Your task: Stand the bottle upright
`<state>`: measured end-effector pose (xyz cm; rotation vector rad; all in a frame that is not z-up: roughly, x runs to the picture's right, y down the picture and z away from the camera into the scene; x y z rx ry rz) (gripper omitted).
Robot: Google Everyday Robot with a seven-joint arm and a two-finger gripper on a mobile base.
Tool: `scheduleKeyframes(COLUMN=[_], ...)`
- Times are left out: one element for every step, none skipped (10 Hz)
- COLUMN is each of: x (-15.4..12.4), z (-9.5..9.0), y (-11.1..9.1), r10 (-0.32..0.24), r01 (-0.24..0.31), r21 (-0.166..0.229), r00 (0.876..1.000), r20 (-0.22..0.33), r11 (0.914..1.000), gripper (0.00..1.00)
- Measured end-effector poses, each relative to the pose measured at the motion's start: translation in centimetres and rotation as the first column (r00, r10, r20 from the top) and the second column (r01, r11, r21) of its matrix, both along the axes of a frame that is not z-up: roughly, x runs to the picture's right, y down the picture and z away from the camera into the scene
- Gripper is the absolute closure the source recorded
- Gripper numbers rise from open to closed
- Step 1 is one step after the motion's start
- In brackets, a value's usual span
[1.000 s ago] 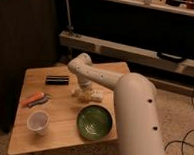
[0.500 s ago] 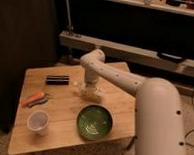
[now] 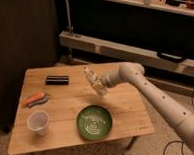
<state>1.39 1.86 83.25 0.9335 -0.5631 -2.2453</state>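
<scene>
— Hand [image 3: 101,85] sits at the end of the white arm [image 3: 154,98], raised over the far middle of the table [image 3: 133,107], back from the green plate [image 3: 94,122]. It looks clamped on the bottle [image 3: 92,76], which is off the wood and tilted, one end pointing up and away from the plate

— So which step is this?

— Carrying and turning, I'd judge: lifted, not yet vertical. Next comes rotating the wrist until the bottle is plumb, lowering it base-first onto bare wood behind the plate, then letting go gently so it doesn't topple

— Anything near?

— A black bar [image 3: 57,80] lies farther back from the plate; an orange tool [image 3: 33,98] and clear cup [image 3: 38,122] lie well beside the plate
</scene>
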Motion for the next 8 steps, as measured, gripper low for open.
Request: scheduleKeyframes(x=[0.0, -0.2, -0.7, -1.6, -1.9, -2.2, -2.5, -2.7], z=[-0.2, -0.3, -0.2, -0.2, 0.0, -0.1, 0.0, 0.1], y=[0.6, 1.3, 1.7, 2.1, 2.0, 2.1, 2.2, 2.3], r10=[0.088, 0.153, 0.204, 0.239, 0.241, 0.231, 0.218, 0.206], r01=[-0.092, -0.168, -0.232, -0.281, -0.286, -0.274, -0.256, -0.24], r21=[0.035, 0.058, 0.065, 0.063, 0.062, 0.06, 0.052, 0.048], r00=[0.99, 0.966, 0.934, 0.897, 0.89, 0.893, 0.899, 0.906], r20=[0.108, 0.207, 0.292, 0.371, 0.386, 0.387, 0.38, 0.37], r11=[0.9951, 0.984, 0.9705, 0.9577, 0.9562, 0.9597, 0.9654, 0.9696], gripper=[1.0, 1.0, 1.0, 1.0, 1.0, 1.0, 1.0, 1.0])
